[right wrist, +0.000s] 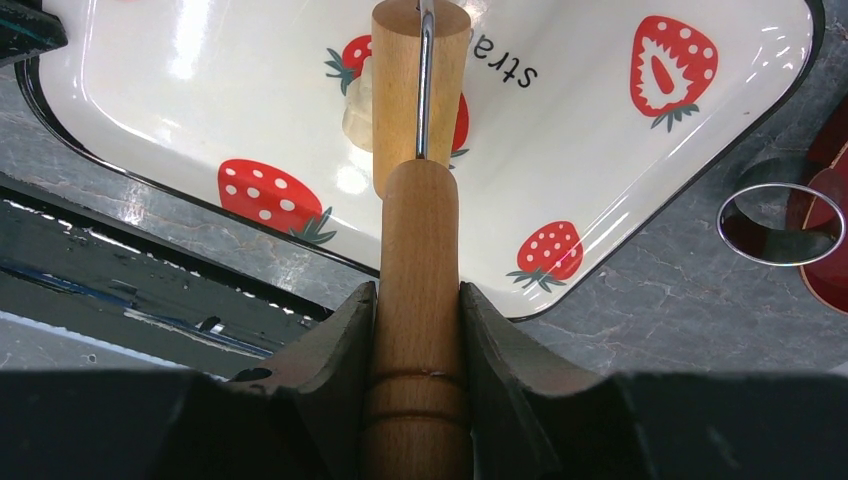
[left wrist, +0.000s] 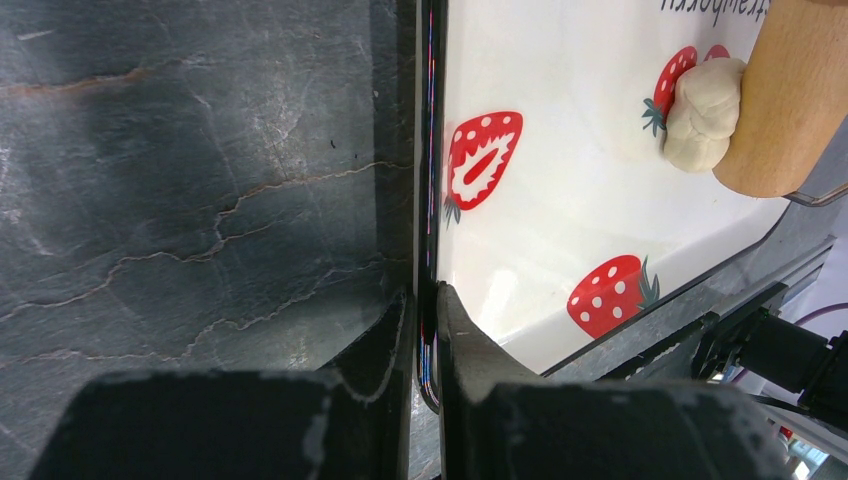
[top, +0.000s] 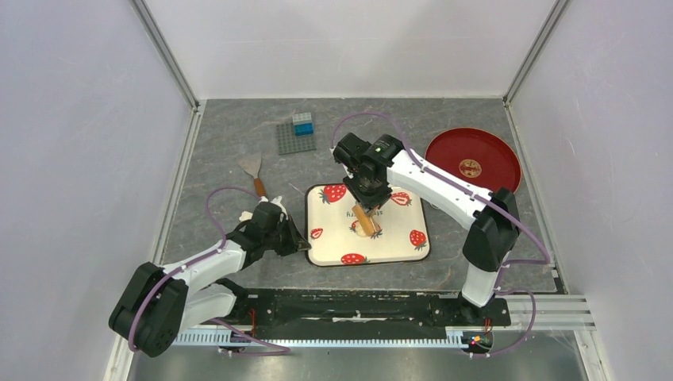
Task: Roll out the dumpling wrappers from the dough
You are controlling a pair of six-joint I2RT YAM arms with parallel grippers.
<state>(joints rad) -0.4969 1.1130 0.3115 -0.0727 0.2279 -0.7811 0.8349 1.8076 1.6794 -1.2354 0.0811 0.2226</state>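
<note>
Right gripper (right wrist: 418, 300) clamps roller (right wrist: 418, 240), half-hiding dough (right wrist: 358, 105) — left gripper (left wrist: 425, 300) pinches, seemingly, the tray rim (left wrist: 431, 180).

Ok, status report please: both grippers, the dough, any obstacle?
Left gripper shut on rim of white strawberry-print tray. Right gripper shut on tan wooden roller. Pale cream dough lump not yet flat, against roller head. Thin metal ring lies off tray.

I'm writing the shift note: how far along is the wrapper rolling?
Done: the left fingers pinch the tray by its rim, and the right fingers grip the wooden roller by its handle. In hand: the roller's head sits against the dough, which is a rounded lump, not flattened. Left: all the rolling; no wrappers are visible.
</note>
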